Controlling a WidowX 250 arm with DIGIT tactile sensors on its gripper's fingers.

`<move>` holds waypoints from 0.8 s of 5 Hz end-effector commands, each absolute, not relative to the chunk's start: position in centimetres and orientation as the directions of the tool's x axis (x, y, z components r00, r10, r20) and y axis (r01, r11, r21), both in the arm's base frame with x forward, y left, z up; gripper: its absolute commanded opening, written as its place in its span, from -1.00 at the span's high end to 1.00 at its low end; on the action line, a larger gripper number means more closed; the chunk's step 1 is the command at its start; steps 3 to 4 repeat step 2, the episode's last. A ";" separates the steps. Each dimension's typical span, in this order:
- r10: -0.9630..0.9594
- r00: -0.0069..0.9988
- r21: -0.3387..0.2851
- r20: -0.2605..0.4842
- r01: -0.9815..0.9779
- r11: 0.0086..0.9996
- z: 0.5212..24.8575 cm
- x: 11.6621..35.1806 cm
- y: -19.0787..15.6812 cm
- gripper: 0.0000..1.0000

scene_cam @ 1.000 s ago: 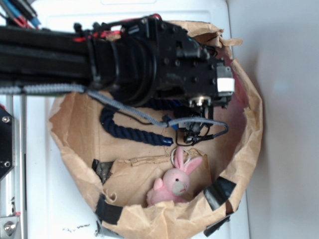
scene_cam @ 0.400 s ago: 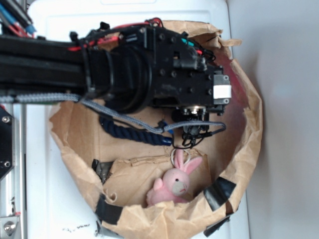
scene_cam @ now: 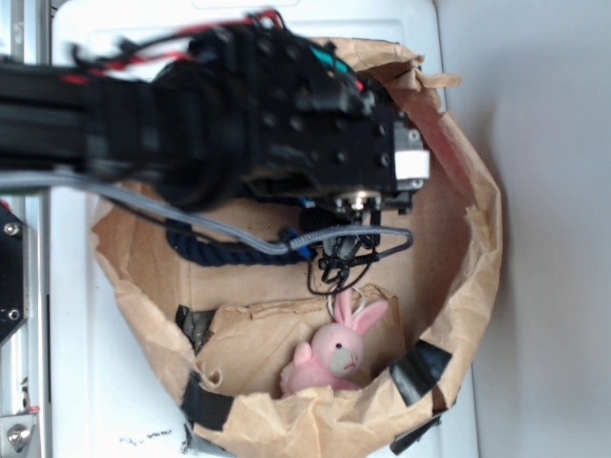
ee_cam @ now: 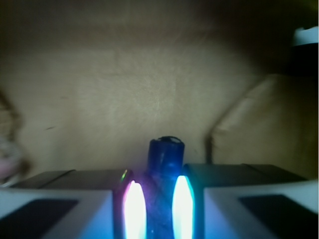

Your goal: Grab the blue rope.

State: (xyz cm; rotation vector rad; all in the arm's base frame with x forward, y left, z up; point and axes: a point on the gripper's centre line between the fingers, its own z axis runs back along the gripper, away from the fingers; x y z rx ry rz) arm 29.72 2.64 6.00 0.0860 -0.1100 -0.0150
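Note:
The blue rope (ee_cam: 165, 154) is dark navy with a glossy blue sealed end. That end sticks out between my two fingers in the wrist view. My gripper (ee_cam: 159, 201) is shut on it, with both pads pressed against its sides. In the exterior view the rope (scene_cam: 215, 248) trails left across the floor of the brown paper bag (scene_cam: 473, 286). Its gripped end and my fingers are hidden under the black wrist body (scene_cam: 325, 143).
A pink bunny toy (scene_cam: 334, 348) lies at the bag's lower side, just below my wrist. My thin grey braided cable (scene_cam: 181, 218) loops across the bag above the rope. The crumpled bag walls with black tape patches (scene_cam: 420, 367) ring the space.
My arm has moved left and slightly up in the picture. The rope's blue end moved left with it, and the rope's curve has shifted left. The bunny has not moved.

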 end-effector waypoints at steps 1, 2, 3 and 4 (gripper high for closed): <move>-0.040 0.983 0.095 0.177 0.024 0.995 11.6 29.6 2.3 1.00; -0.069 0.983 0.136 0.168 0.046 0.990 11.7 29.4 2.0 1.00; -0.069 0.983 0.136 0.168 0.046 0.990 11.7 29.4 2.0 1.00; -0.069 0.983 0.136 0.168 0.046 0.990 11.7 29.4 2.0 1.00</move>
